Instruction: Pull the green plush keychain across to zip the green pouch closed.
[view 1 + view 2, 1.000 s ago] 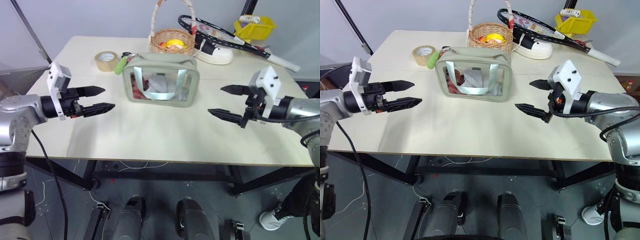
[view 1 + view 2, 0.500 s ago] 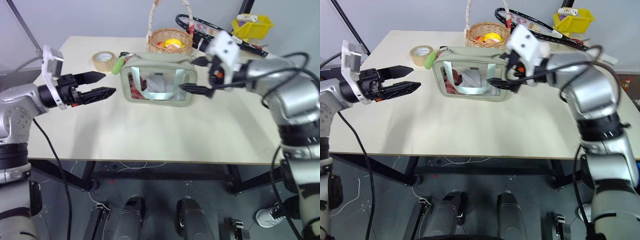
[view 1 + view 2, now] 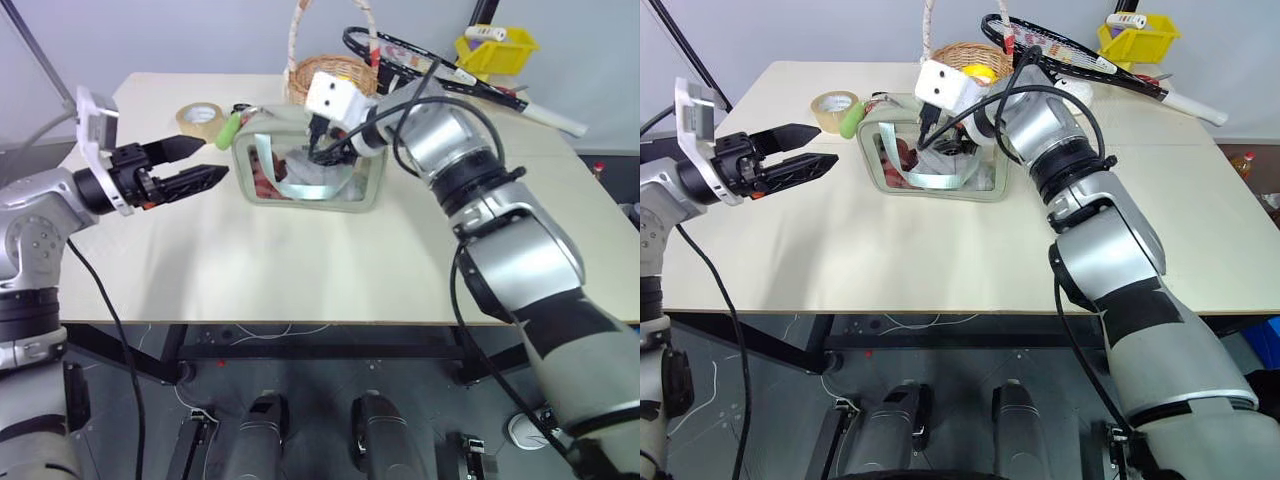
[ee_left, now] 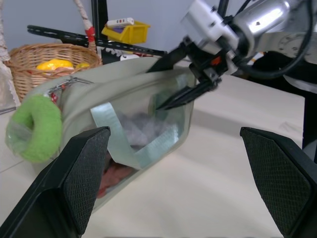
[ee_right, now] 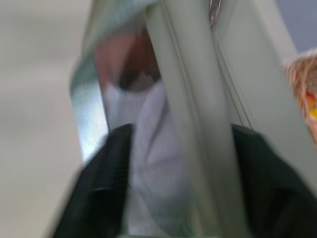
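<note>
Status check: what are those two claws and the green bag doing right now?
Left gripper open, hovering beside pale green clear-front pouch. Right gripper straddling pouch's top edge. Fuzzy bright-green keychain untouched at pouch's left end.

A tape roll (image 3: 201, 117), wicker basket (image 3: 322, 76), racket (image 3: 440, 68) and yellow bin (image 3: 492, 48) sit on the table (image 3: 300, 270).

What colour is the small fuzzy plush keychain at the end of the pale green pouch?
Bright green plush keychain, seen best in the left wrist view.
</note>
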`<state>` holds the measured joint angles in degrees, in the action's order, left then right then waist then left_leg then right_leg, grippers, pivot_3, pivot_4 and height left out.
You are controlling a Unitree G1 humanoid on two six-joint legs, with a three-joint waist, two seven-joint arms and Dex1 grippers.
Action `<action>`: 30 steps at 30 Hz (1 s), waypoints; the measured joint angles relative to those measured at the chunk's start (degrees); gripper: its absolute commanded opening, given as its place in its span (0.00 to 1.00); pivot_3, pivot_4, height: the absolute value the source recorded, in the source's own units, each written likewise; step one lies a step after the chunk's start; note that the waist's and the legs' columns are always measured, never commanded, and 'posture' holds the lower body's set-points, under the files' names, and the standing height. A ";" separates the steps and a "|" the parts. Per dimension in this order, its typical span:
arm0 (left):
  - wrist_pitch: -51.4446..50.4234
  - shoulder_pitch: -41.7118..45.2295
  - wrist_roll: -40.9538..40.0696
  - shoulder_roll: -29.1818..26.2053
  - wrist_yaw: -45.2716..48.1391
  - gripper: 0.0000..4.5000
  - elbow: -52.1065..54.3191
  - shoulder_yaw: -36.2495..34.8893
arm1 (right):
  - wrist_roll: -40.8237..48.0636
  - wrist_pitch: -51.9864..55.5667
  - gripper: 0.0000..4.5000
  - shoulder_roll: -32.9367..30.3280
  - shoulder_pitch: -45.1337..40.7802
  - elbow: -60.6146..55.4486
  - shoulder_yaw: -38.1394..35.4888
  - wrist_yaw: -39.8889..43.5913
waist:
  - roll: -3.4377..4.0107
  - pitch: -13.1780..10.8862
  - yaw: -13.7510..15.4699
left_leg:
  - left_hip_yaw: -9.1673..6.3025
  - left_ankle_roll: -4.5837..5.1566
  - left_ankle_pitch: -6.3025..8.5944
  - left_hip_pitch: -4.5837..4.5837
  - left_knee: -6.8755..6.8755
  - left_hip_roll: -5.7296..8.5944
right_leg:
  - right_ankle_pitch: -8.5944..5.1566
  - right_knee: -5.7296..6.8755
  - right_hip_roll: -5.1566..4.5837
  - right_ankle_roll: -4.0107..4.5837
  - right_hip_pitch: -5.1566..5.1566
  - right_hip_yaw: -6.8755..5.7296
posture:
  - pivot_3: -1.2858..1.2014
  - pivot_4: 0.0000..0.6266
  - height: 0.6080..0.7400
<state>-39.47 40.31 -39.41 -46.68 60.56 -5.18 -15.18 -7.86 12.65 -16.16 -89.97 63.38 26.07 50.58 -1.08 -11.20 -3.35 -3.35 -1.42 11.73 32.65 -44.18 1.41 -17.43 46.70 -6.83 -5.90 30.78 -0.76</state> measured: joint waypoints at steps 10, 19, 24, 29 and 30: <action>0.04 -0.87 0.01 -0.19 -1.14 1.00 1.31 -0.22 | 0.80 0.04 0.01 -4.40 -1.48 -4.78 -5.77 13.60 | 0.03 -0.03 -0.80 | -0.01 -0.01 0.00 0.13 0.00 0.03 | -0.15 0.61 -0.05 -0.28 0.42 0.05 | 0.52 0.24 0.27; 0.61 0.35 0.41 0.42 -0.89 1.00 0.09 0.55 | 3.84 12.02 0.01 -15.79 20.46 -46.60 -5.67 25.78 | 0.01 -0.01 -0.59 | -0.08 -0.01 0.00 0.13 -0.07 -0.05 | -0.18 0.63 -0.12 -0.23 0.32 0.00 | 0.52 0.24 0.27; 1.17 1.62 0.98 0.89 -0.27 1.00 -0.98 2.39 | 3.89 25.52 0.01 -16.68 23.12 -59.52 -5.79 22.90 | 0.02 -0.02 -0.68 | -0.08 -0.01 0.00 0.11 -0.04 -0.13 | -0.23 0.66 -0.12 -0.13 0.38 0.00 | 0.52 0.24 0.27; 1.43 3.01 1.74 0.88 1.08 1.00 -3.25 3.09 | 5.96 36.88 0.01 -17.59 24.14 -68.51 -5.78 21.35 | 0.02 -0.02 -0.54 | -0.08 -0.01 0.00 0.13 -0.06 -0.09 | -0.25 0.64 -0.18 -0.11 0.37 -0.01 | 0.52 0.24 0.27; 1.58 3.26 1.95 0.88 1.38 1.00 -3.70 3.16 | 6.53 38.46 0.01 -17.84 24.06 -69.57 -5.78 21.19 | 0.02 -0.02 -0.50 | -0.09 -0.01 0.00 0.13 -0.06 -0.09 | -0.25 0.64 -0.18 -0.10 0.37 -0.01 | 0.52 0.24 0.27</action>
<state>-37.89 43.57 -37.46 -45.80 61.94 -8.88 -12.02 -1.33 51.11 -33.99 -65.91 -6.19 20.29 71.77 -1.07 -11.21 -3.85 -3.44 -1.44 11.73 32.78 -44.24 1.32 -17.68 47.34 -7.01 -6.00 31.15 -0.78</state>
